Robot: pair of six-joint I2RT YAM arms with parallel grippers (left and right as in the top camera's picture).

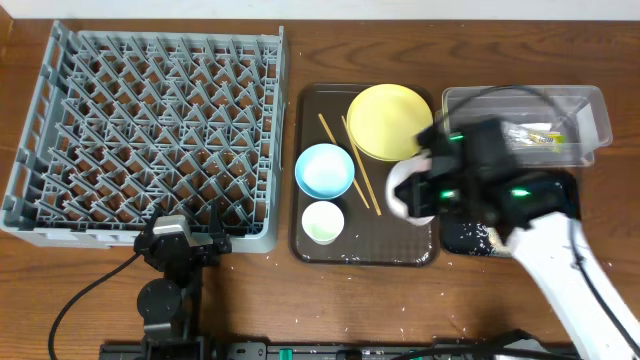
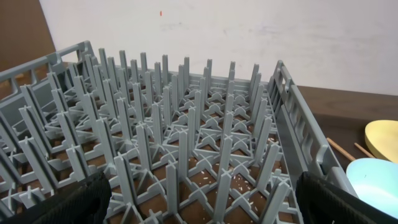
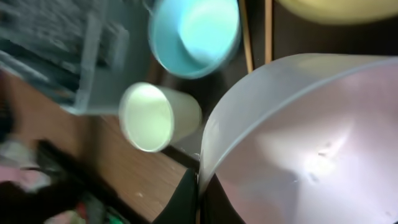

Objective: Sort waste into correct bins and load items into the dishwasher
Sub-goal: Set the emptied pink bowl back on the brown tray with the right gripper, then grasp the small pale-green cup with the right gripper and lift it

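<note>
My right gripper (image 3: 200,193) is shut on the rim of the white bowl (image 3: 298,143) and holds it tilted over the right edge of the brown tray (image 1: 315,248); the bowl shows in the overhead view (image 1: 408,192). On the tray stand the yellow plate (image 1: 390,122), the light blue bowl (image 1: 324,170), the white cup (image 1: 322,222) and the chopsticks (image 1: 355,160). The clear tub (image 1: 590,110) holds the green-and-yellow wrapper (image 1: 535,137). The black tray (image 1: 465,238) lies mostly under the arm. My left gripper (image 2: 199,202) is open and empty at the near edge of the grey dish rack (image 1: 150,140).
White specks of rice lie on the wood in front of the brown tray and under the rack. A cable runs across the table's front left. The table's back edge lies beyond the rack and tub.
</note>
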